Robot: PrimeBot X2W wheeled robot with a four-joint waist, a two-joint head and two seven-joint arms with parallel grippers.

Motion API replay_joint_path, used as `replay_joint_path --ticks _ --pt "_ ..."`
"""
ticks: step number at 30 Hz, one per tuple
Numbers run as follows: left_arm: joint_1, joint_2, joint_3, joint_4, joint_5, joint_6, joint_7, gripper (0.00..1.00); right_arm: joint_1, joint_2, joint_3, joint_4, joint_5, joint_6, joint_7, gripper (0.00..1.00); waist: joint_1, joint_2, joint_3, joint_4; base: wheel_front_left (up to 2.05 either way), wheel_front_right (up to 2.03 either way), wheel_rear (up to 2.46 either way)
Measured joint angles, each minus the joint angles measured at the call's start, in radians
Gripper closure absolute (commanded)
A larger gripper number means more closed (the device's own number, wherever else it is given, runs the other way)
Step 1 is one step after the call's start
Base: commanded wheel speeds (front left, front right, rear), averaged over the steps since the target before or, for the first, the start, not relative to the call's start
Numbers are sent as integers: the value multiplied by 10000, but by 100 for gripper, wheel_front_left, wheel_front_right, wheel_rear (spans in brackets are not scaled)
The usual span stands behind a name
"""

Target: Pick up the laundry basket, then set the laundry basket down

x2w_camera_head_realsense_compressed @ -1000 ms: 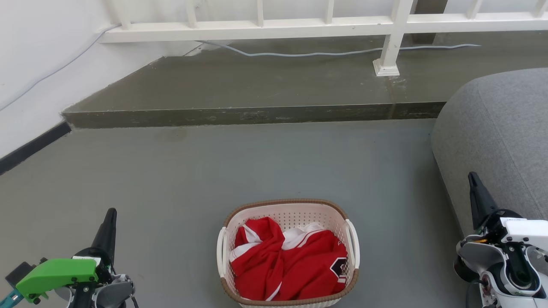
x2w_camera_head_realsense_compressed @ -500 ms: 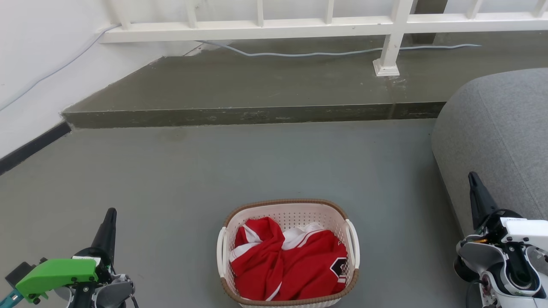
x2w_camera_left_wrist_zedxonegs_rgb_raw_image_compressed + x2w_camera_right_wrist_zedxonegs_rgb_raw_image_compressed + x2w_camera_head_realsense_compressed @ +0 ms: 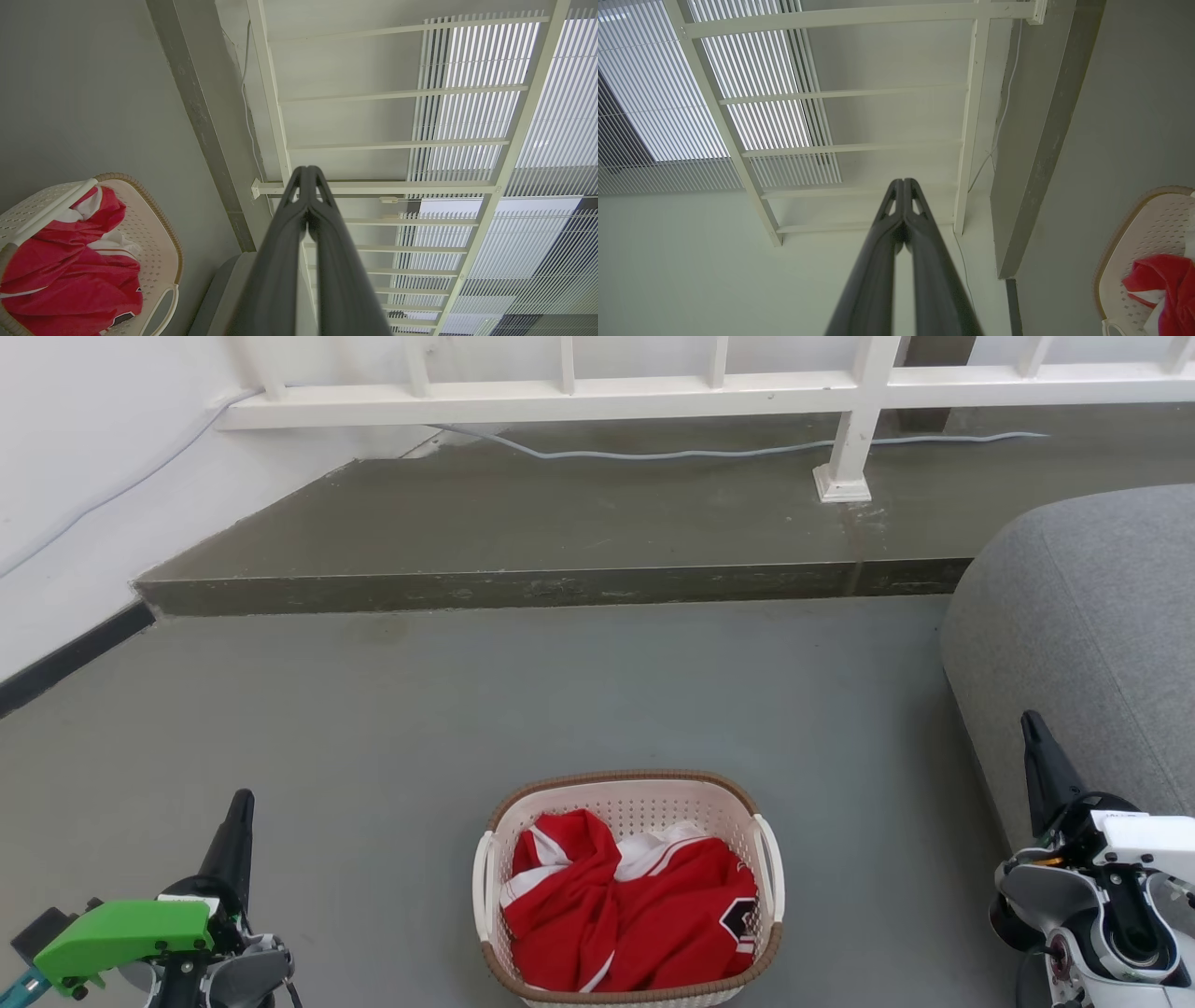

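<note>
Nothing has shifted since a second ago: the laundry basket (image 3: 627,777) sits on the floor (image 3: 560,691) between the left gripper (image 3: 242,800) and right gripper (image 3: 1029,721), both well apart from it, fingers pressed together.

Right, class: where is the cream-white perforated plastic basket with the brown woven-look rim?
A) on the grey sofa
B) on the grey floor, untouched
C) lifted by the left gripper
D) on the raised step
B: the laundry basket rests on the grey floor, with the left gripper and right gripper both apart from it.
</note>
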Motion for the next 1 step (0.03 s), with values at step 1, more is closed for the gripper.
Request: replay_joint_path --ticks 1 --pt "0 -2 0 0 0 0 0 100 0 0 0 0 0 0 0 100 0 0 0 0 0 0 0"
